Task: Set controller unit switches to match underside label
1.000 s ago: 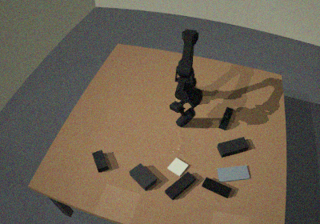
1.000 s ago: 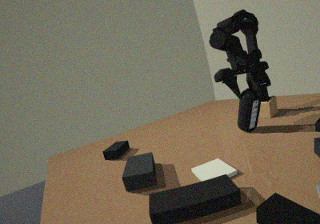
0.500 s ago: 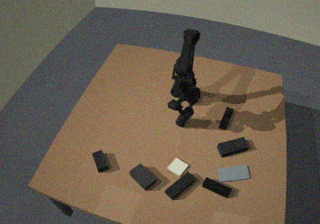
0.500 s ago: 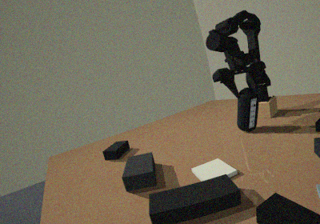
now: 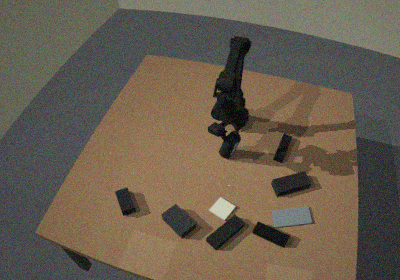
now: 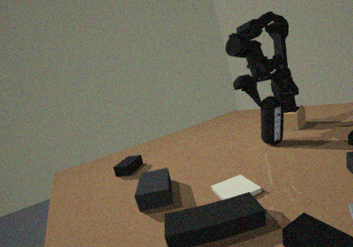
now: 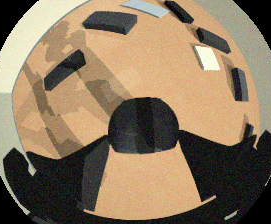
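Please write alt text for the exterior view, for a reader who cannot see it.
A black robot arm holds a dark grey controller unit on end on the bench, its pale label strip facing the camera. Dark modules and a white tile lie in front.

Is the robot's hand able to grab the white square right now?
Probably not yet. The gripper is busy gripping the dark box, stood on end. The white square lies uncovered, farther along the table.

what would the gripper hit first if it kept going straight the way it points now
The gripper points down at the dark controller unit, which stands on end between its fingers on the bench. It would likely meet that unit first, though the depth is unclear.
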Action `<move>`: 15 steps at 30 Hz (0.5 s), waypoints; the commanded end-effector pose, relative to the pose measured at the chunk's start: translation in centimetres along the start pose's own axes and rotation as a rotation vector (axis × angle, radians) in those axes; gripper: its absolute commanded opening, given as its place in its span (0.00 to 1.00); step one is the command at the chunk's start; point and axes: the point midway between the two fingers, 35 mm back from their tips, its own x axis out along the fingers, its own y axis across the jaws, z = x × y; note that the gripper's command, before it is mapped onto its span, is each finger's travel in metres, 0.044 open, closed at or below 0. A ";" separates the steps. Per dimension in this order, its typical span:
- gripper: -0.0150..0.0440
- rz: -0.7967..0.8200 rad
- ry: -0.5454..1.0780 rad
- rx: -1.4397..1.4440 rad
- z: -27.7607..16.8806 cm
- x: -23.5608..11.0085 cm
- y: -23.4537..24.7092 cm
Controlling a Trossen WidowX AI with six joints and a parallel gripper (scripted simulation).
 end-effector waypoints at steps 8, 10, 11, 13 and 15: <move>0.82 -0.004 0.046 0.001 -1.2 -0.2 0.0; 0.82 -0.004 0.050 0.001 -1.4 -0.3 0.0; 0.82 -0.004 0.052 0.001 -1.5 -0.3 0.0; 0.82 -0.004 0.057 0.001 -1.6 -0.3 0.0; 0.82 -0.004 0.061 0.001 -1.8 -0.4 0.0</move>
